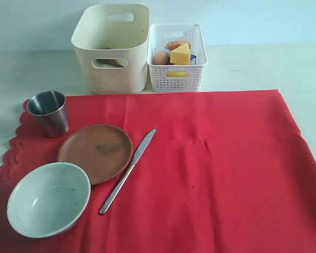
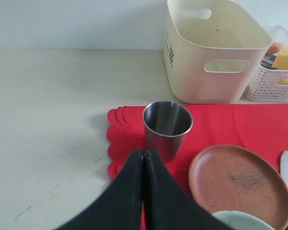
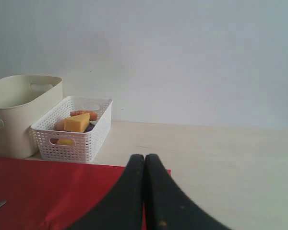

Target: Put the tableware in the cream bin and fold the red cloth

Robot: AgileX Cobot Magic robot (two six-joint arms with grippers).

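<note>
Nearest each wrist camera, the left gripper point(image 2: 144, 154) and the right gripper point(image 3: 144, 157) are both clenched, black fingers pressed together with nothing between them. The left gripper is held up in the air, well back from the steel cup point(image 1: 48, 113). The right gripper is held up in the air, well back from the cloth's far right corner.

We see the red cloth spread flat on the pale counter point(image 1: 253, 63), with a few shallow creases near its middle. Its scalloped edge is on the left.

At the cloth's near left corner stands the pale green-white bowl point(image 1: 48, 199), upright. Just beyond it lies the round brown plate point(image 1: 95, 153). The bowl's rim overlaps the plate in the exterior view, and we cannot tell whether they touch.

The metal table knife point(image 1: 127, 171) lies diagonally along the plate's right rim, handle toward the near edge and blade toward the far edge.

The steel cup stands upright by the cloth's far left corner, just beside the plate.

Beyond the cloth's far edge, on bare counter, the cream bin point(image 1: 113, 80) stands just off the cloth. A dark shape shows through its front handle cut-out, but we cannot identify it.

Right beside the bin is the white lattice basket point(image 1: 163, 79). It holds an egg point(image 1: 160, 57), a cheese wedge point(image 1: 180, 54) and a sausage point(image 1: 177, 44).
</note>
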